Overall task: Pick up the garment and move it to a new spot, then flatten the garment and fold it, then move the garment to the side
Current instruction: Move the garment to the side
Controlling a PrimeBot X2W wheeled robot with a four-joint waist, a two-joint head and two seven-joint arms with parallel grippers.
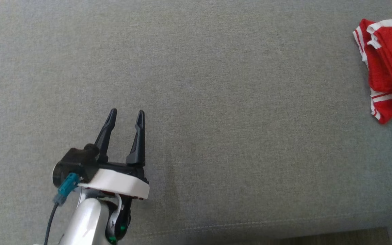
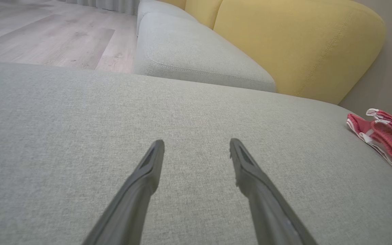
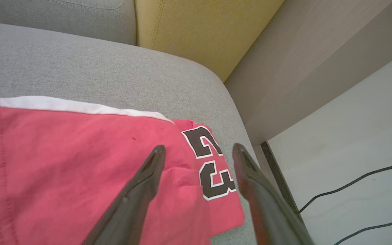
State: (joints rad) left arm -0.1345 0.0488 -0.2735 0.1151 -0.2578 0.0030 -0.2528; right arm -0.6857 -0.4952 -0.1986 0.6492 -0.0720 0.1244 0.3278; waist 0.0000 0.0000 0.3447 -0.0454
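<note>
The garment (image 1: 388, 69) is red with white trim and lies folded at the far right edge of the grey sofa seat (image 1: 216, 85). The left wrist view has the garment (image 2: 386, 139) at its right edge. In the right wrist view the garment (image 3: 80, 170) lies flat, with a black number on it. My right gripper (image 3: 198, 153) hangs just above the garment near the number, open, with nothing between its fingers. At the lower left my left gripper (image 1: 126, 115) is open over bare seat, far from the garment.
A yellow back cushion (image 2: 301, 44) and a further grey seat cushion (image 2: 196, 54) lie beyond the seat. A wooden floor (image 2: 46, 34) is to the left. Beside the seat's right end stand a brown panel (image 3: 318, 61) and a white surface with black cables (image 3: 352, 183).
</note>
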